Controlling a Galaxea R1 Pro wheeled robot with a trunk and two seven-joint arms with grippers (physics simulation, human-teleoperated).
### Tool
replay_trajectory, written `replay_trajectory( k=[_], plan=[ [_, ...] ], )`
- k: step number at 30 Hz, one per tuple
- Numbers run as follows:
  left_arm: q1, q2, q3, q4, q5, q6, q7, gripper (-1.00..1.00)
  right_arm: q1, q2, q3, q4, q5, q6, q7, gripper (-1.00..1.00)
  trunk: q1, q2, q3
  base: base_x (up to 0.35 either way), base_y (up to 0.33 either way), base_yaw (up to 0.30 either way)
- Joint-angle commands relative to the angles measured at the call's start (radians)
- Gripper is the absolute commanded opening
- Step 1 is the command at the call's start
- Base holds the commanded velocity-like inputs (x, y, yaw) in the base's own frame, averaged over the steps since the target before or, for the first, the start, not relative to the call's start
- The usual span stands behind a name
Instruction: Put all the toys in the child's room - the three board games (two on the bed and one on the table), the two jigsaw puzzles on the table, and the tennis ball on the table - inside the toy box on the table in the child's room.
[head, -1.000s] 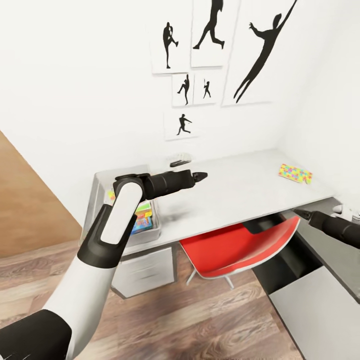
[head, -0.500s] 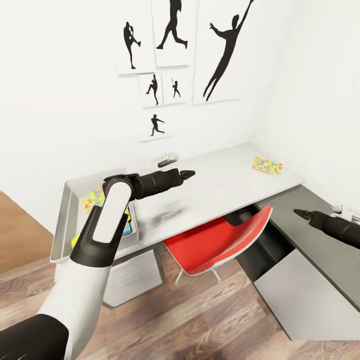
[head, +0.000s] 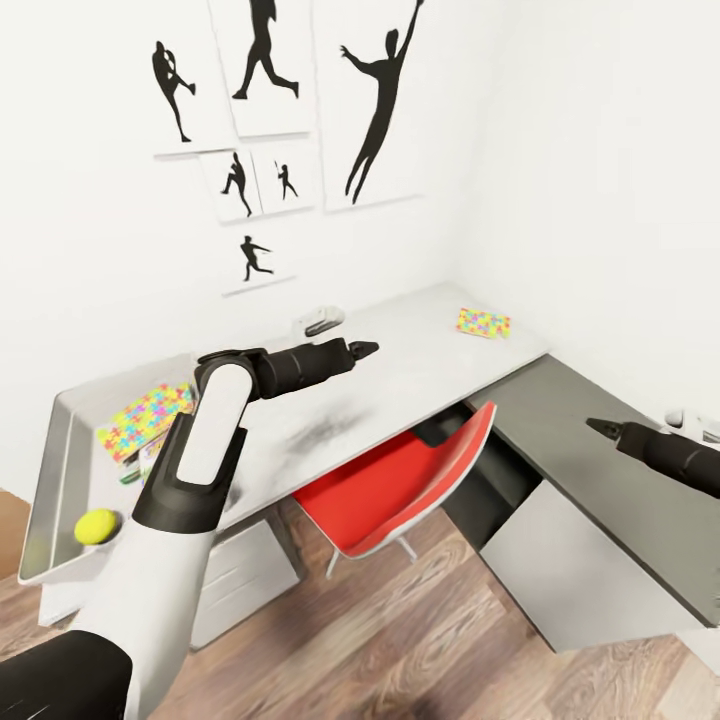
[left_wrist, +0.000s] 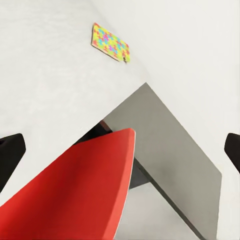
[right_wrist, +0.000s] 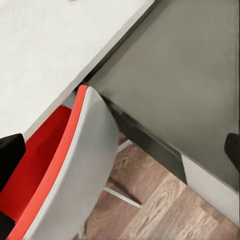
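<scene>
Nearest to us, our left arm reaches out over the desk (head: 420, 360), its left pincer (head: 362, 349) empty. In the left wrist view the two fingertips (left_wrist: 11, 155) sit at opposite edges of the picture with nothing between them, so we read it as wide open. Our right pincer (head: 602, 428) hangs over the lower dark cabinet (head: 590, 450), also holding nothing; its wrist view likewise shows dark tips far apart.

Below and between the arms, a red chair (head: 395, 490) is tucked partly under the desk. At the desk's left end sits the toy box (head: 50, 490), with the tennis ball (head: 96, 525) in its near corner and one jigsaw puzzle (head: 145, 418) lying further back in it. Just beside that puzzle a sliver of printed card peeks out by our forearm; we cannot tell which game it is, nor how many boxes the arm hides.

We judge that the step in hand is fetching the second jigsaw puzzle (head: 483, 322), which lies flat at the far right end of the desk, well apart from the box. The next move calls for carrying the left pincer on across to it. A thin board lying flat gives little to grip, so we would likely need its edge.

Beyond, a small pale object (head: 320, 320) by the wall is too indistinct to name.
</scene>
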Motion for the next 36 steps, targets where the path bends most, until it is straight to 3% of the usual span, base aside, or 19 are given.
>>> replay_trajectory(
  k=[1,13,36],
  plan=[
    [-0.001,0.0,0.0,-0.001,0.011,0.002,0.01,1.0,-0.001,0.0,-0.001,-0.001,-0.003,0.005,-0.002,1.0,0.001,-0.002,-0.002,0.171,0.0,-0.286],
    [0.001,0.003,0.003,-0.002,0.009,0.004,0.012,1.0,-0.001,0.0,0.0,-0.001,-0.003,0.005,-0.002,1.0,0.001,-0.002,-0.002,0.216,-0.018,-0.287],
    [0.006,0.015,0.006,-0.002,0.01,0.006,0.011,1.0,-0.001,0.002,-0.001,-0.002,-0.002,0.021,-0.002,1.0,0.001,-0.002,0.002,0.027,-0.003,-0.287]
  ],
)
